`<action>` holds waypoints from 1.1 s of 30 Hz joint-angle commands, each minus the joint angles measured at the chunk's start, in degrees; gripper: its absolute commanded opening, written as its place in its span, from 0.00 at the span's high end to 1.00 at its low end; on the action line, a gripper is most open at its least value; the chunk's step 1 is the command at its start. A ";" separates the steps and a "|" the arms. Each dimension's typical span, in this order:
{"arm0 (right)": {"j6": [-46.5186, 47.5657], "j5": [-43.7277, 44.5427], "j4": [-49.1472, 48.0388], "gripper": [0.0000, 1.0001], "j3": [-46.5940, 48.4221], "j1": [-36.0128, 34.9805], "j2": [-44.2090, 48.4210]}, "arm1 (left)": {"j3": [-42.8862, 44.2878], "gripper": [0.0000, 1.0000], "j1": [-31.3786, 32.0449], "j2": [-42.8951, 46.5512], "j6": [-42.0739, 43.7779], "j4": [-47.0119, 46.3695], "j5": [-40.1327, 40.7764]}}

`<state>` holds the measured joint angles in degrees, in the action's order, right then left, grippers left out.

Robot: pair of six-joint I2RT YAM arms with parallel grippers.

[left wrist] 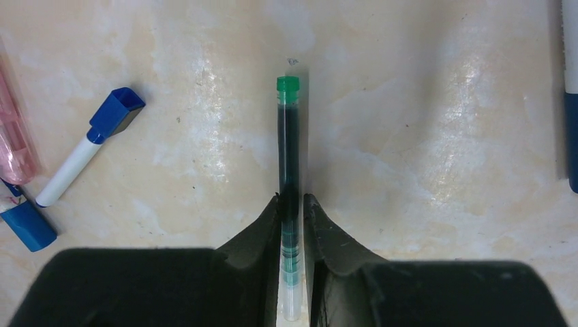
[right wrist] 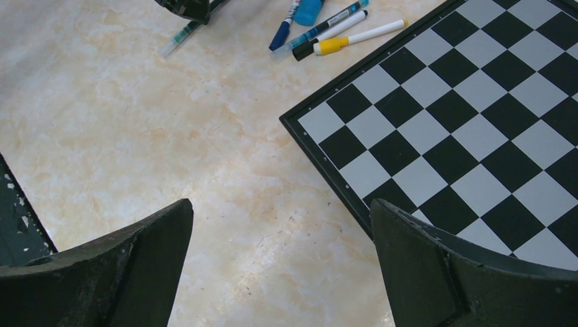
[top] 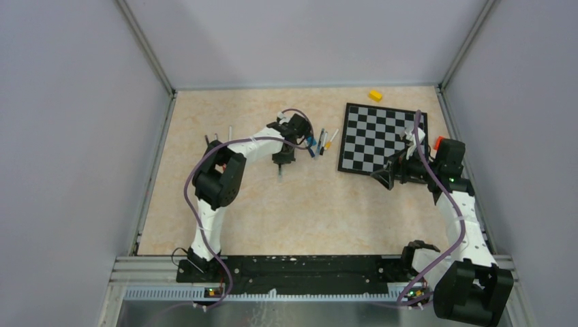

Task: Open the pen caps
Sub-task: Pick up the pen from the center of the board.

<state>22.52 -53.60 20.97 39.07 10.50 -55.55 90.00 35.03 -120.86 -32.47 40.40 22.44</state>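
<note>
My left gripper [left wrist: 292, 199] is slightly open around a thin green pen [left wrist: 288, 143] that points straight away from the wrist, low over the table. The pen's green end plug [left wrist: 287, 84] is at the far tip, and its clear end sits back between the jaws. In the top view this gripper [top: 282, 161] is left of the pen pile [top: 319, 142]. A white marker with a blue cap [left wrist: 117, 110], a pink cap [left wrist: 13, 146] and another blue cap [left wrist: 28, 226] lie to the left. My right gripper [right wrist: 281, 212] hangs open and empty over bare table beside the chessboard [right wrist: 477, 122].
The chessboard [top: 382, 139] lies at the right with a yellow block [top: 375, 95] behind it. Several pens, one with a yellow cap [right wrist: 331, 45], lie off the board's left corner. Grey walls enclose the table on three sides.
</note>
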 commanded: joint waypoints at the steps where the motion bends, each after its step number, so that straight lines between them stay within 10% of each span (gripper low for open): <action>1: 1.12 -0.32 -0.88 0.01 1.71 -0.57 1.06 | -3.04 0.77 -0.25 -2.71 2.49 0.88 -1.19; 10: 1.18 -0.14 -0.99 0.01 1.62 -0.57 0.84 | -5.16 1.00 -0.35 -1.59 2.55 -1.25 -4.68; 22: 8.15 -10.32 3.70 0.01 1.56 -0.71 0.48 | -19.16 1.00 -0.23 17.69 8.18 -15.75 -11.01; 33: 33.00 -24.99 18.98 0.01 0.84 -2.01 0.05 | -40.44 1.00 0.08 38.13 6.60 -43.03 -38.56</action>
<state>40.73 -69.71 32.62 39.05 9.47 -55.55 55.92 34.74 -89.06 -24.29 14.13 -1.61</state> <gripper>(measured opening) 0.990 0.022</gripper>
